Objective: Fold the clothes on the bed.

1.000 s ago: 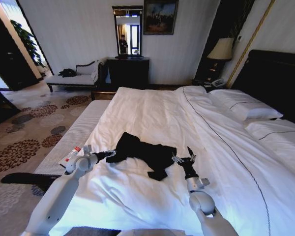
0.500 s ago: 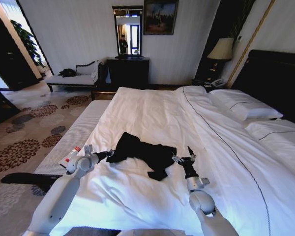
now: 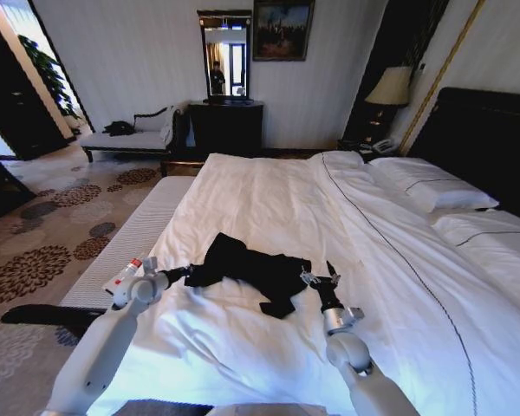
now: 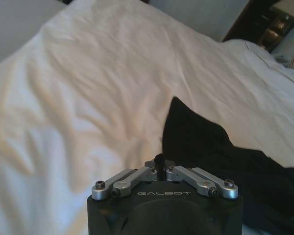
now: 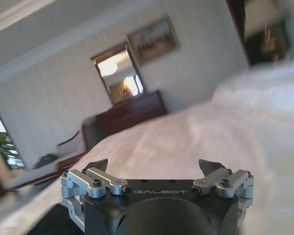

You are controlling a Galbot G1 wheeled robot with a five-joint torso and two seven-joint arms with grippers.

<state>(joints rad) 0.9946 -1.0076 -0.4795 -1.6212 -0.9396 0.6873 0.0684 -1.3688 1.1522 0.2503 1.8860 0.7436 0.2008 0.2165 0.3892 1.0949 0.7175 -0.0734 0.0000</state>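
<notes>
Black T-shirt (image 3: 247, 270): crumpled in an uneven heap on the near half of the bed (image 3: 269, 195), left of centre, well short of the pillows (image 3: 433, 186) at the far right. One dark flap trailing toward the near edge. Lettering not legible in the folds. In the left wrist view, cloth (image 4: 220, 152) spread dark across the white sheet just beyond the fingertips.

Left gripper (image 3: 184, 272): at the left edge of the T-shirt, fingers pinched together with a sliver of dark material between them, probably a fold of the shirt hem, though too small in either view to be certain. Arm reaching in from the near left, low over the duvet. Seen from its own wrist (image 4: 159, 161), linkages drawn fully inward.

Right gripper (image 3: 317, 274): at the right edge of the T-shirt, tips spread wide apart, nothing between them. Arm rising from the near right. Own wrist view (image 5: 154, 166) confirming fingers splayed, pointing across the bed toward the far wall.

Small white tube with red cap (image 3: 123, 276): lying on the bench (image 3: 130, 238) along the left side of the bed, just beside the left arm.

Far wall: dark dresser (image 3: 225, 128) below a mirror (image 3: 224, 56), framed picture (image 3: 282, 29) to its right. Lamp (image 3: 390, 87) at far right beside the dark headboard (image 3: 485, 143).
</notes>
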